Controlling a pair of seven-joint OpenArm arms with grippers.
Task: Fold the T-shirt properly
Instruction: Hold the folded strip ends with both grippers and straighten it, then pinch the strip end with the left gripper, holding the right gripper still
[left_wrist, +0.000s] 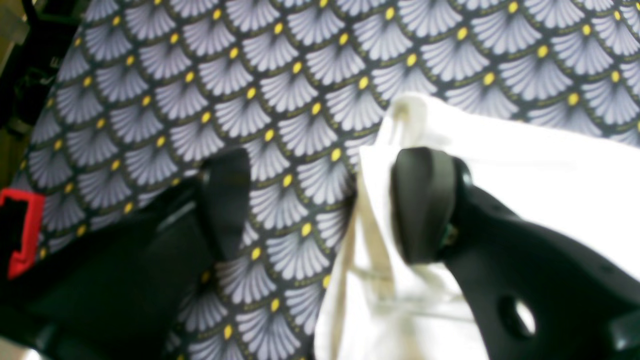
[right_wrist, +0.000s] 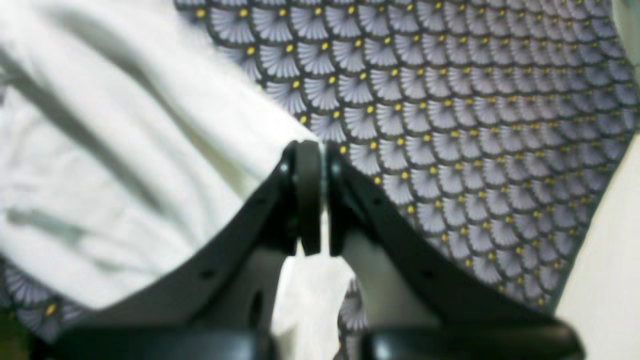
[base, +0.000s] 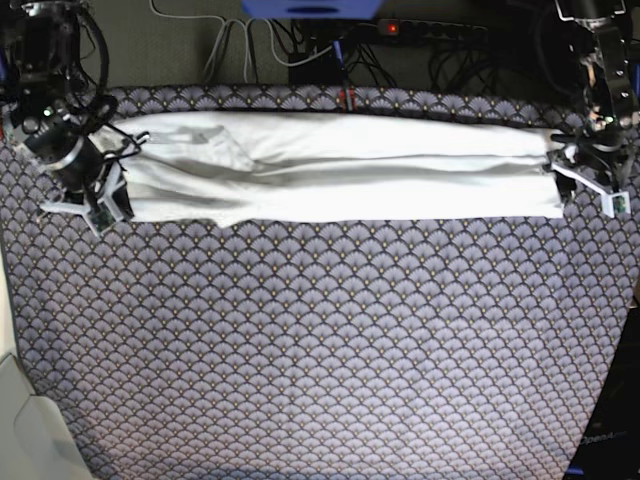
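Lying folded, T-shirt (base: 340, 165) spans patterned cloth (base: 320, 340) (cables (base: 300, 45) behind).

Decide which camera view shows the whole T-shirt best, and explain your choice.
The base view: the T-shirt lies there end to end as a long white band across the patterned cloth. The left wrist view shows only one end by the open left gripper; the right wrist view shows only creased fabric at the shut right gripper.
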